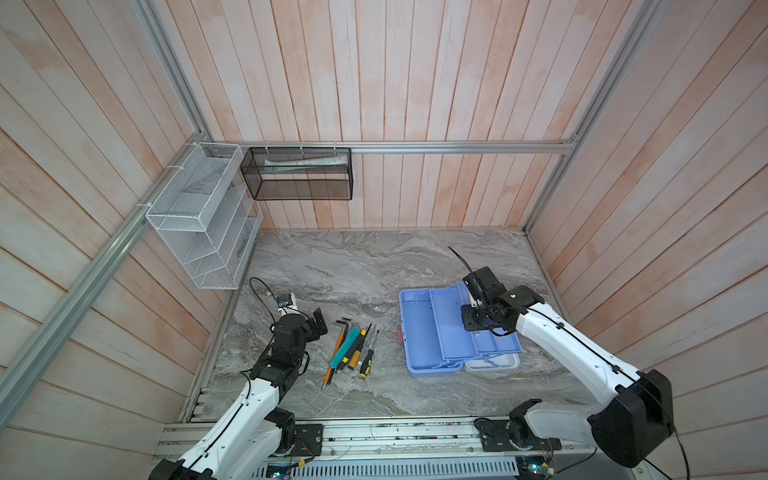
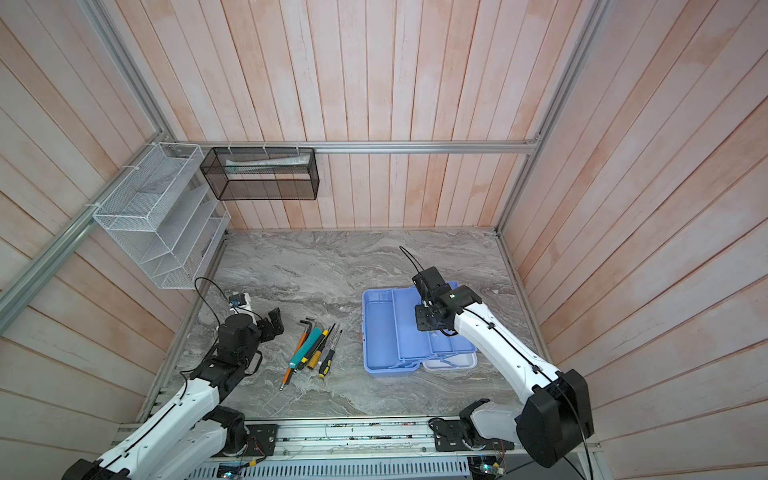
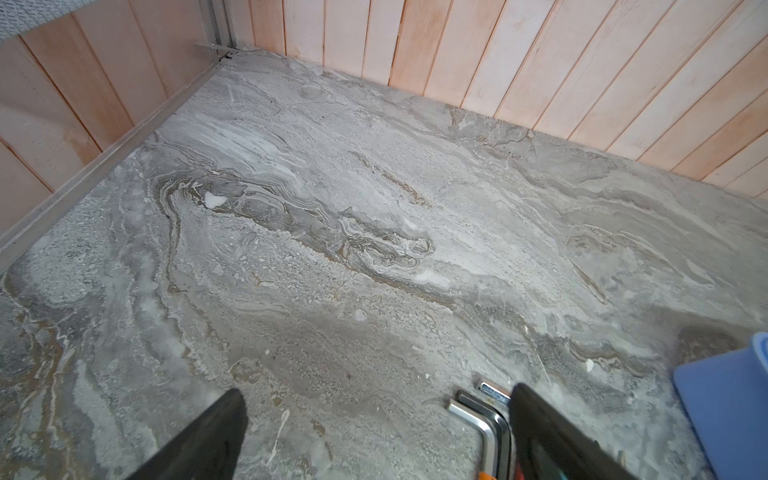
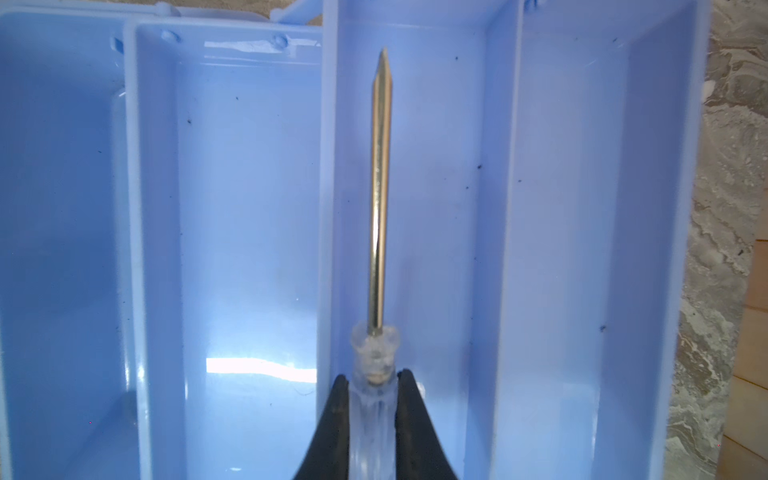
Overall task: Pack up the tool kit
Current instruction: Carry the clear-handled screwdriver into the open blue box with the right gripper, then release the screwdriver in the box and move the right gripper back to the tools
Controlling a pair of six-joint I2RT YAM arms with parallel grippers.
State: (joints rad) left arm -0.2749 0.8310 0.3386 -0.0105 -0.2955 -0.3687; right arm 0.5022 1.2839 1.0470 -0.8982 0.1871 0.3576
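Light blue plastic fills the right wrist view: the tool case (image 1: 415,332) lies open on the marble table (image 1: 353,266), its tray (image 1: 449,324) swung out over the white lid (image 1: 498,362). The right gripper (image 4: 370,384) is clamped on the clear handle of a screwdriver (image 4: 380,199), whose shaft points along a narrow tray compartment (whether it touches the floor I cannot tell). The left gripper (image 3: 376,395) stands wide apart just beside the hex keys (image 3: 484,415). These lie bundled with the teal tool (image 1: 346,345), orange stick (image 1: 330,365) and other screwdrivers (image 1: 365,362). Bare marble separates the bundle from the case's left edge.
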